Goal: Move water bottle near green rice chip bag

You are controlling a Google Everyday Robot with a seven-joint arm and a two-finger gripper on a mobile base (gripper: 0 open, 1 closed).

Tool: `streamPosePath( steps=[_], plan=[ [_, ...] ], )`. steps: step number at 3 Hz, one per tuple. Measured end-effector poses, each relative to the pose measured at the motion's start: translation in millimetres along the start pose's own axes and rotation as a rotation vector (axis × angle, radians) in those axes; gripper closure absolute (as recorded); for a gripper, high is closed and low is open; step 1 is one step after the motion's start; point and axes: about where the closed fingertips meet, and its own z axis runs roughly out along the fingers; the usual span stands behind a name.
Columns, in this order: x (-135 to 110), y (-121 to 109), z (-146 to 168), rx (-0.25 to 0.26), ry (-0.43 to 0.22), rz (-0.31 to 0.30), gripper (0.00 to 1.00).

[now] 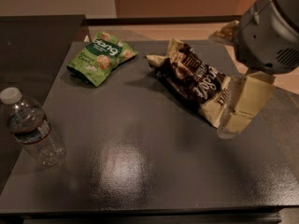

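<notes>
The water bottle [30, 127], clear with a white cap and a dark label band, stands at the table's left front edge. The green rice chip bag [100, 55] lies flat at the far left of the table, well apart from the bottle. My gripper [235, 120] hangs at the right side under the grey arm housing [271, 27]. It is just beside the near end of the brown bag and far from the bottle. It holds nothing that I can see.
A larger brown-and-cream crinkled bag [194, 78] lies across the far middle-right of the dark grey table [140, 162]. A dark counter [32, 36] adjoins the table's left side. Tan floor shows behind.
</notes>
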Motion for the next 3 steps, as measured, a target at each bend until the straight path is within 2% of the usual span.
streamPosePath(
  steps=[1, 2, 3],
  plan=[
    [-50, 14, 12, 0.017, -0.080, -0.056, 0.00],
    [-95, 22, 28, 0.019, -0.129, -0.089, 0.00],
    [-135, 33, 50, -0.016, -0.178, -0.098, 0.00]
  ],
)
